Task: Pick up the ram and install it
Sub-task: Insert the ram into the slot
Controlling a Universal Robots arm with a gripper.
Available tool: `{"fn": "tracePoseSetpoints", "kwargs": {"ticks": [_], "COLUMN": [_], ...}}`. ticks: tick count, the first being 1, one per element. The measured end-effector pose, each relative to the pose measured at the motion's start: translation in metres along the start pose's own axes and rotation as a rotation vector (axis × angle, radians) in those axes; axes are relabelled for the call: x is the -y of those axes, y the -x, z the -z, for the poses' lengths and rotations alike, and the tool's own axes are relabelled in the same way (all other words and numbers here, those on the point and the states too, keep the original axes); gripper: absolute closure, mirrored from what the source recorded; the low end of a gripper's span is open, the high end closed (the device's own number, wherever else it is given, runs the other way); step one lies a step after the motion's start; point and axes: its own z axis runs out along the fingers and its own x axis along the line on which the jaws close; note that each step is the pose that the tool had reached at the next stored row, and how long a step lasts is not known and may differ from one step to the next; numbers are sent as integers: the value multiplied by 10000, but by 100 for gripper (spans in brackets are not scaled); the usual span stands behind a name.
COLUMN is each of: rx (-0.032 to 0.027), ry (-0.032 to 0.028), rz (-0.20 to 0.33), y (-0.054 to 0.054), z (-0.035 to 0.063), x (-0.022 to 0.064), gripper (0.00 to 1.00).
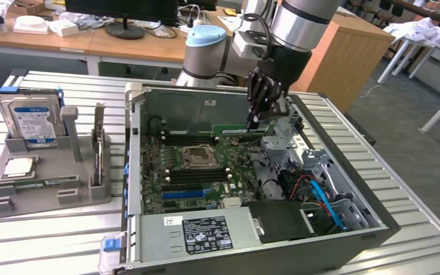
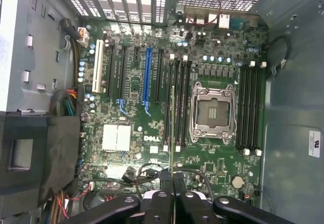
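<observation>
The claw [image 1: 260,121], upper centre of the exterior view, is pinched narrowly on the ram [image 1: 231,130], held seemingly just above the motherboard [image 1: 197,172] inside the case [image 1: 174,109].

The arm [image 1: 302,23] was a thick, round, shiny silver tube. Further from the gripper [image 1: 254,123] it had a fat grey joint [image 1: 204,62] with a light blue cap [image 1: 205,35] on top. Just above the gripper sat a round black part [image 1: 289,62] and a small grey box [image 1: 244,43], with a black cable [image 1: 266,34] curling beside them. The gripper was black, made of thin bars. Its black fingers [image 2: 164,186] had rounded links with little shiny silver pins [image 2: 162,194].
</observation>
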Motion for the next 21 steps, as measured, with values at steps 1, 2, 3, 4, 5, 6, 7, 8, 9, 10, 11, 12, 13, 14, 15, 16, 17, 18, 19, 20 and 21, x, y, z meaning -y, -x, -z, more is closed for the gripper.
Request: {"fn": "tracePoseSetpoints", "kwargs": {"ticks": [1,2,3,4,5,6,7,8,9,10,11,12,13,14,15,16,17,18,19,20,21], "rx": [0,1,1,0,0,1,1,1,1,0,0,0,1,1,1,1,0,1,1,1,0], "ry": [0,0,0,0,0,0,0,0,0,0,0,-1,0,0,0,0,0,0,0,0,0], "rz": [0,0,0,0,0,-1,-1,-1,-1,-1,-1,-1,-1,-1,-1,-1,-1,-1,-1,-2,-3], "y": [0,0,0,-1,-1,-1,-1,-1,-2,-2,-2,-2,-2,-3,-3,-3,-3,-3,-3,-4,-6], "z": [-4,-8,-12,-16,-20,-31,-35,-38,-42,-46,-50,-54,-58,-61,-65,-69,-73,-81,-85,-89,-141], "x": [0,0,1,1,1,1,2,2,2,2,2,3,3,3,3,3,4,4,4,4,7], "gripper": [88,88,88,88,88,88,88,88,88,88,88,88,88,88,88,88,88,88,88,88,88]}}
